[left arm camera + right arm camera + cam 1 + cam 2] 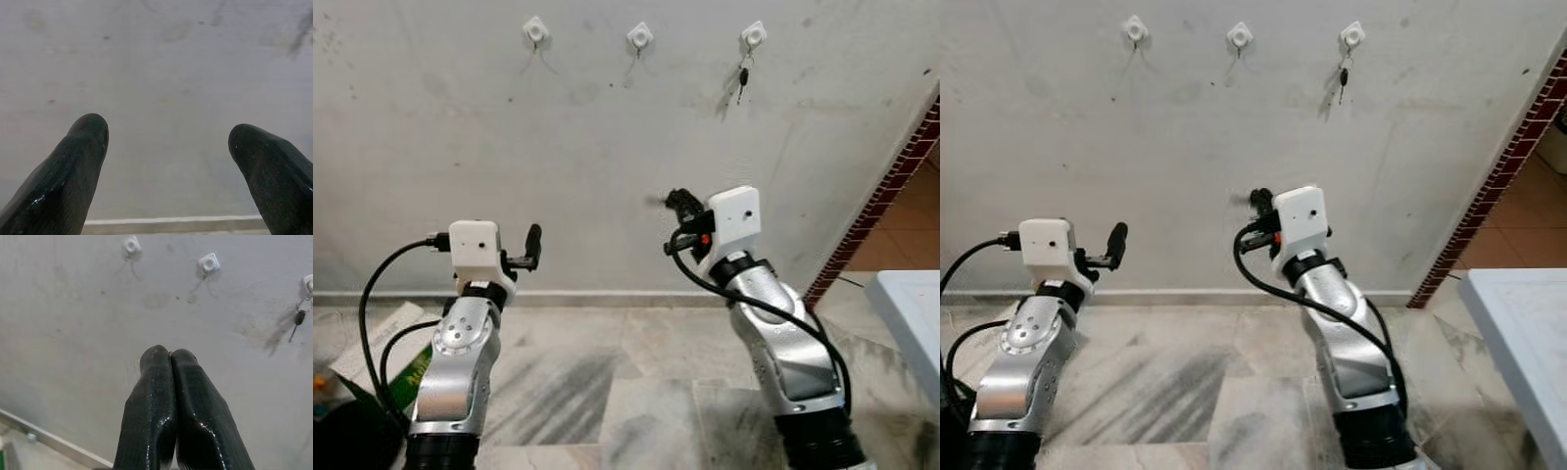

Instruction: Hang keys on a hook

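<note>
Against a stained grey wall (pixel 607 147), the left end effector (pixel 530 247) is held low with its forearm raised from the elbow, its two black fingers (pixel 73 166) spread wide apart with nothing between them. Three white hooks line the top of the wall: the left hook (pixel 536 31) and the middle hook (pixel 640 37) are bare, while the keys (pixel 743 80) hang from the right hook (pixel 754 36). The right end effector (pixel 677 203) sits well below the keys and toward the middle, its fingers (pixel 151 396) pressed together and pinching nothing, the silver arm angled up toward the wall. A brick edge (pixel 881 201) borders the wall on the right, above a marble floor (pixel 636 392).
</note>
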Tool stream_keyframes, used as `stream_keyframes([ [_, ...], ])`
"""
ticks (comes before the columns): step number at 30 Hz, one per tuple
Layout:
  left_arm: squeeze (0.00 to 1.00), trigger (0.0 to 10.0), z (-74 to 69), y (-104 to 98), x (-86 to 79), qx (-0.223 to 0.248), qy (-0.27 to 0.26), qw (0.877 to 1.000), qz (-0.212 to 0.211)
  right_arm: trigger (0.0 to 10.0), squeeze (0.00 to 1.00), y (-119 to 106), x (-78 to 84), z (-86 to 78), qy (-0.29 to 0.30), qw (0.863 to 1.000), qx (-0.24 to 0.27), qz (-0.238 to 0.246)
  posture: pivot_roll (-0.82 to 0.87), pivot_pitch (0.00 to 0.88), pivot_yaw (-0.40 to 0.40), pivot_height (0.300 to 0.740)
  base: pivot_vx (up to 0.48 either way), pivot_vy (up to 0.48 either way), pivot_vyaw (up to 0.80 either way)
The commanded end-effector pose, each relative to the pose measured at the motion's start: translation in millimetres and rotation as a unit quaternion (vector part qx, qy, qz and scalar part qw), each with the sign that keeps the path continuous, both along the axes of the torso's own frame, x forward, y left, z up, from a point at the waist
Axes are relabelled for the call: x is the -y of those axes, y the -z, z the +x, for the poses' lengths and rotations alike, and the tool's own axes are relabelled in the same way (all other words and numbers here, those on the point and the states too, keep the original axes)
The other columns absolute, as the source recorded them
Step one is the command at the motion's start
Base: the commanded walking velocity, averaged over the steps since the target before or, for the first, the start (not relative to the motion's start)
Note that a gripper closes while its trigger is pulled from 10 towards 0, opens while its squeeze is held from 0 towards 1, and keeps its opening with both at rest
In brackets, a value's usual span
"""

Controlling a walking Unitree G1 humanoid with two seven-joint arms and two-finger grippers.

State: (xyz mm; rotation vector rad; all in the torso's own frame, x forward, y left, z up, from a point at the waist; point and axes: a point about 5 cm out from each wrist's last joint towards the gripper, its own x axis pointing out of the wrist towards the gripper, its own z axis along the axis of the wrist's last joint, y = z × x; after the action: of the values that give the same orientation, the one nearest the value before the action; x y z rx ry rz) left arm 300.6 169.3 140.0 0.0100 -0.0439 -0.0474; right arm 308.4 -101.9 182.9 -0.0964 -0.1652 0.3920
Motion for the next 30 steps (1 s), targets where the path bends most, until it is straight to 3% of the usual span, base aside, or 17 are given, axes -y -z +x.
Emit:
stream_keyframes([
  [1, 0.0, 10.0, 2.7, -4, 1.6, 0.011, 0.005, 1.0, -0.002, 10.0, 0.0, 0, 0.0, 0.5, -0.005, 1.0, 0.002, -0.008, 0.0, 0.032, -0.043, 0.74, 0.0, 0.0, 0.0],
  [8, 0.0, 10.0, -7.2, 5, 8.5, 0.001, 0.024, 1.0, -0.017, 10.0, 0.0, 3, -1.7, 0.4, -0.01, 1.0, 0.0, -0.005, -0.01, 0.03, -0.031, 0.74, 0.0, 0.0, 0.0],
  [30, 0.0, 10.0, -11.8, 4, 11.3, 0.007, 0.046, 0.999, -0.025, 10.0, 0.0, 6, 1.2, -2.0, -0.015, 1.0, 0.002, -0.006, 0.0, 0.036, -0.027, 0.74, 0.034, 0.0, 0.0],
])
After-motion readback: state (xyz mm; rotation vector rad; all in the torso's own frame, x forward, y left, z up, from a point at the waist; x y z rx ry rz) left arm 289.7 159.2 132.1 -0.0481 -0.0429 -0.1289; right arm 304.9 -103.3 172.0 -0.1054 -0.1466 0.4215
